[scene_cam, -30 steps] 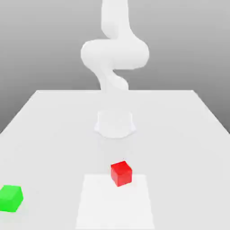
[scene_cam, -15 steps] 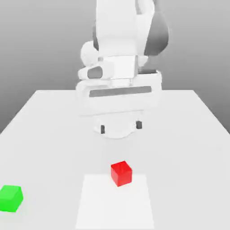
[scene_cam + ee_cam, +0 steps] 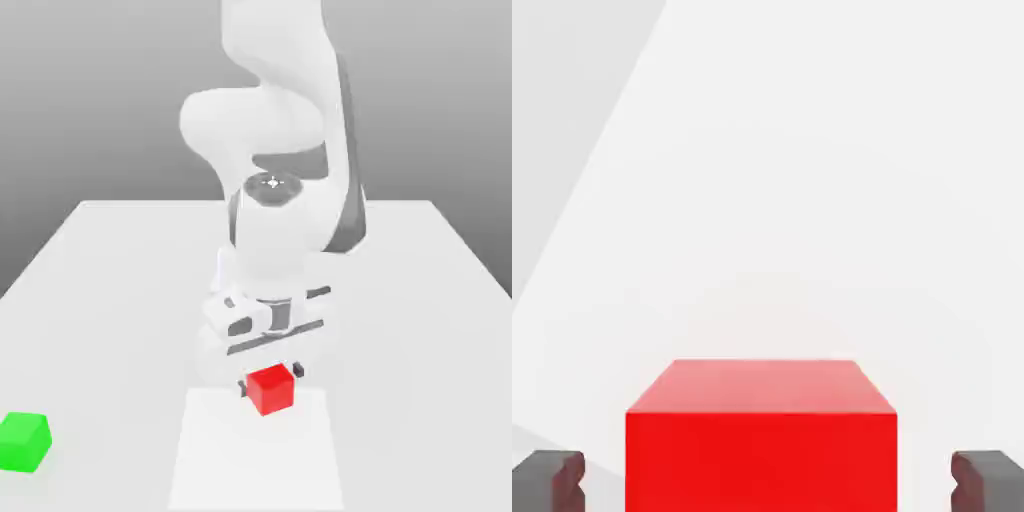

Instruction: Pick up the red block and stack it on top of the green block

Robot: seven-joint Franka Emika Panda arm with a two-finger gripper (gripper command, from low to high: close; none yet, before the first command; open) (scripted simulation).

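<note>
The gripper is lowered over the red block, jaws parted with a gap each side, nothing gripped yet. The block is bracketed square for a centred pinch. The green block sits well apart on the table, toward the exterior view's left.

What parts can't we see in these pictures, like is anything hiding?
- Small bright red cube: in the exterior view its far sides face away; in the hand view the picture's edge cuts off its lower part.
- Dark fingertips: cut off by the hand view's edge; a gap shows beside the cube, so no grip can be confirmed.
- Small bright green cube: its far sides face away in the exterior view.
</note>
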